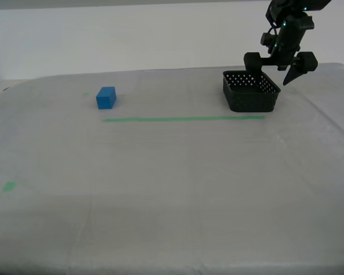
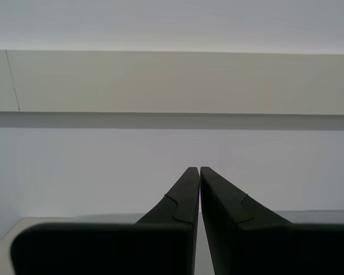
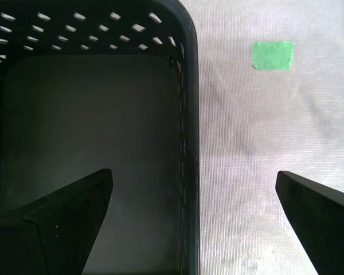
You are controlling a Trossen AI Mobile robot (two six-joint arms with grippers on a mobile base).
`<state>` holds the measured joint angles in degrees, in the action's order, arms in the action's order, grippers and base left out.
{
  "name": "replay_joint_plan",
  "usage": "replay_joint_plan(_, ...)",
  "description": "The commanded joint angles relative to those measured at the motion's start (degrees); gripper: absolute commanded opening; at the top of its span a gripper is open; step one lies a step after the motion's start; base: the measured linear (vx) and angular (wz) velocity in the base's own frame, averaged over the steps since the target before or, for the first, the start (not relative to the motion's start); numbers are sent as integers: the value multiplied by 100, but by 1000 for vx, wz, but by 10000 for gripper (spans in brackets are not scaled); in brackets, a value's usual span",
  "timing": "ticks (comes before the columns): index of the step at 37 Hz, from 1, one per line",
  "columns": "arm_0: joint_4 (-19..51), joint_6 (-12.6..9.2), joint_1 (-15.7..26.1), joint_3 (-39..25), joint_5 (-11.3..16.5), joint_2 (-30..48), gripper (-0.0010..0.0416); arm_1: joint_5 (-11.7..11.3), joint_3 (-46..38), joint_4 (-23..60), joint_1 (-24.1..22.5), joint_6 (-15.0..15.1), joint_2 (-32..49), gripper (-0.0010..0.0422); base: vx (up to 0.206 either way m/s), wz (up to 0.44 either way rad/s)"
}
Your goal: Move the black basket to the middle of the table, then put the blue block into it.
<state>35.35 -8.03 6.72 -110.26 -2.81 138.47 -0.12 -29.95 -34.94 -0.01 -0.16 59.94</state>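
Note:
The black basket [image 1: 249, 97] stands on the table [image 1: 172, 195] at the far part of the exterior view's right. My first gripper [image 1: 272, 75] is open and hangs over the basket's rim on that side. In the first wrist view the gripper [image 3: 192, 175] straddles one basket wall [image 3: 188, 114], with one finger inside the basket and one outside over the cloth. The basket is empty. The blue block [image 1: 106, 98] sits on the cloth at the far part of the exterior view's left, well apart from the basket. My second gripper [image 2: 199, 169] is shut, empty and faces a pale wall.
A long green tape line [image 1: 183, 119] runs across the cloth just in front of the block and the basket. A small green tape mark [image 1: 9, 186] lies near the exterior view's left edge. Another green mark [image 3: 272, 55] lies on the cloth beside the basket.

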Motion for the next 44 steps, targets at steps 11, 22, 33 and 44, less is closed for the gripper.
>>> replay_joint_plan(11, -411, -131, 9, 214, -162, 0, 400, -4, -4, -31, 0, 17, 2, 0, 0, 0)
replay_joint_plan(22, -835, -146, 13, 590, -184, 0, 400, -7, -4, -31, -2, 17, 2, 0, 0, 0)
replay_joint_plan(33, -1099, -48, 22, 833, -184, 0, 399, -7, -4, -31, 0, 17, 2, 0, 0, 0)
replay_joint_plan(44, -1139, 122, 22, 822, -186, 0, 382, -4, -4, -31, -2, 17, 2, 0, 0, 0)
